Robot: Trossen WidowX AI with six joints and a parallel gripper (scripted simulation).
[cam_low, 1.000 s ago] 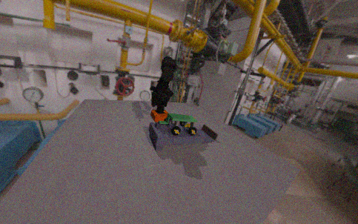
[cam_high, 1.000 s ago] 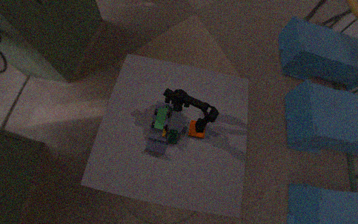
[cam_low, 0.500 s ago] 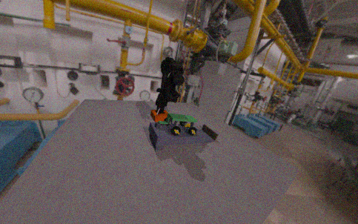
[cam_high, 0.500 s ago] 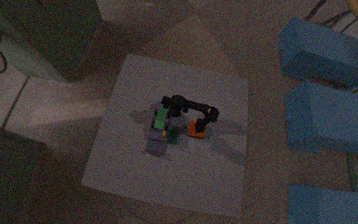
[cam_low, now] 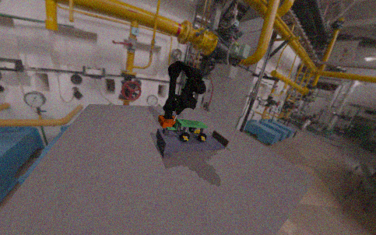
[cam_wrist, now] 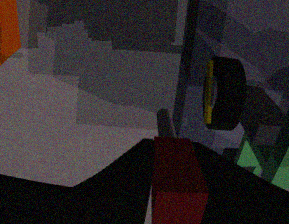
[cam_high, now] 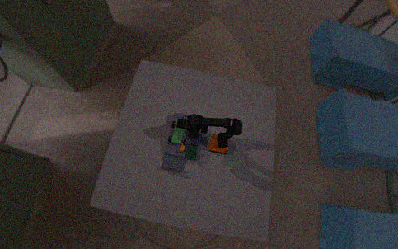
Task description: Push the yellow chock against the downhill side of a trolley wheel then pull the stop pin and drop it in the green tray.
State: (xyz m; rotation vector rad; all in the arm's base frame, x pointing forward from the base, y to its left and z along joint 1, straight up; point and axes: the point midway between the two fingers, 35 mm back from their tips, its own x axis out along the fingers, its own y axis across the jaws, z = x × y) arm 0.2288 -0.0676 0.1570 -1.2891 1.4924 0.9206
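Green trolley (cam_high: 178, 135) (cam_low: 191, 124) (cam_wrist: 247, 159) standing on ramp (cam_high: 174, 162) (cam_low: 189, 146), long axis running along ramp. Gripper (cam_high: 175, 124) (cam_low: 191, 106) (cam_wrist: 169, 151) hovering near trolley, jaws pinching red head of stop pin (cam_wrist: 180, 167). Pin hanging out of ramp; in wrist view, grey shaft pointing up-frame, leaning slightly left, trolley's 1 clearly seen wheel (cam_wrist: 230, 93) showing to right. Chock (cam_high: 182, 147) sitting by trolley's end nearer top view's lower edge; wheel contact too small to tell. Green tray (cam_high: 192, 152) lying beside trolley, contents too dark to tell.
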